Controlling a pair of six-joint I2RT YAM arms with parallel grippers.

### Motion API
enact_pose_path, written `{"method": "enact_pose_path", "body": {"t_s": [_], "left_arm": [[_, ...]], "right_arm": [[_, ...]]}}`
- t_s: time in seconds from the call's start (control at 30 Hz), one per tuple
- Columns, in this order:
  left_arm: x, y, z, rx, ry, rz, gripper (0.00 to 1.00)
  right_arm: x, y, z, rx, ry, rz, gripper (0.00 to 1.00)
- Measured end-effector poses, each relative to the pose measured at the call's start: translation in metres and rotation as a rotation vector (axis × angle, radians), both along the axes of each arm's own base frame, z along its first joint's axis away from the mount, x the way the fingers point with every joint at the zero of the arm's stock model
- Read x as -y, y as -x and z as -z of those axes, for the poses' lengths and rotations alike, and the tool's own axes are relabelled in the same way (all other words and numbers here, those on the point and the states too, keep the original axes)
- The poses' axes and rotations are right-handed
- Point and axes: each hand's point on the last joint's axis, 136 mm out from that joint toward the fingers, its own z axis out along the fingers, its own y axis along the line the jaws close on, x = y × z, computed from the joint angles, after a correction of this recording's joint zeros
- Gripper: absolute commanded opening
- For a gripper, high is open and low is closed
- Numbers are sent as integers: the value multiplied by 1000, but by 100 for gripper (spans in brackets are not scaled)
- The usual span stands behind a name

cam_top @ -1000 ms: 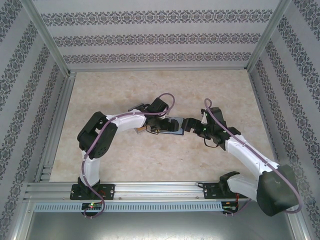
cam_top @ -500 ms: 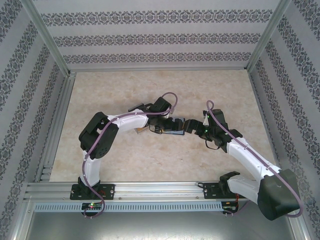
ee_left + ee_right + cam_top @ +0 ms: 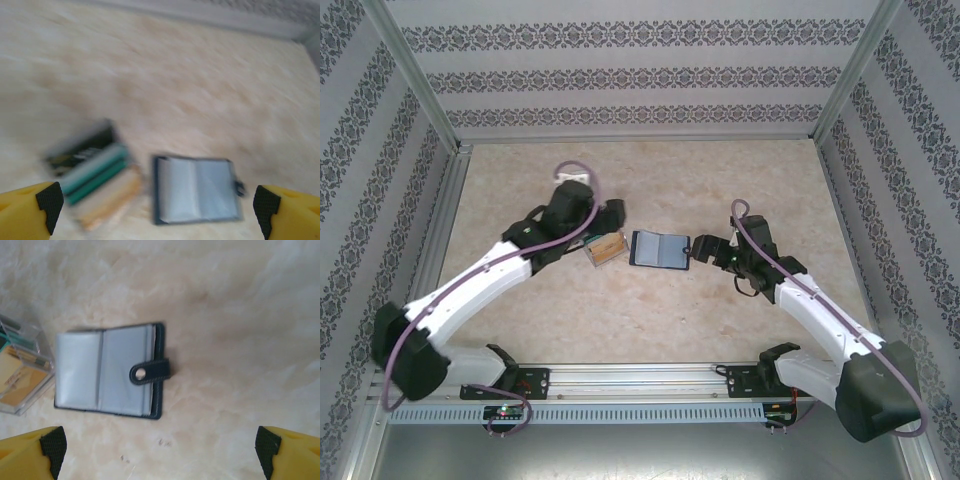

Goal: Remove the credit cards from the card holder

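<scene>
Two arms over a beige marbled surface, and neither one has anything in its grip. The card holder lies folded open and flat roughly in the middle of the surface, inner side up. From the right wrist view its pockets look plain pale grey, and the little closure tab with its round snap is folded over the edge nearest the right arm.

The credit cards sit in a clear plastic box just beside the holder on the left arm's side, close to it but not on it. In the left wrist view the box is blurry, but you can make out a dark card at the far end, teal in the middle and a tan one nearest the camera.

The left gripper hangs just past the cards, on their far-left side. Its yellow fingers are spread wide.

The right gripper is right at the tab end of the holder. From overhead I can't tell if it's touching. Its fingers are spread wide too, with the holder lying out ahead of them.
</scene>
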Motion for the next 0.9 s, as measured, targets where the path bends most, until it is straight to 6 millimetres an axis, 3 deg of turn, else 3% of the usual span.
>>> {"method": "enact_pose_path", "body": {"t_s": [0.23,0.3,0.4,0.6,0.73,0.9], "left_arm": [[-149,28,32,-38,-227,-430,99],[-180,39,44,-62,-286,-518,99],[-208,52,66,-94,-361,-584,99],[-243,48,114,-142,-421,-604,99],[-246,28,145,-159,-422,-551,99],[-240,5,169,-95,-361,-486,99]], "right_arm": [[37,-17,-30,201,234,49,98],[49,-22,-34,255,316,64,98],[65,-27,-25,276,425,73,98],[90,-51,0,247,553,89,98],[96,-73,11,271,564,90,98],[100,-100,16,343,557,81,98]]}}
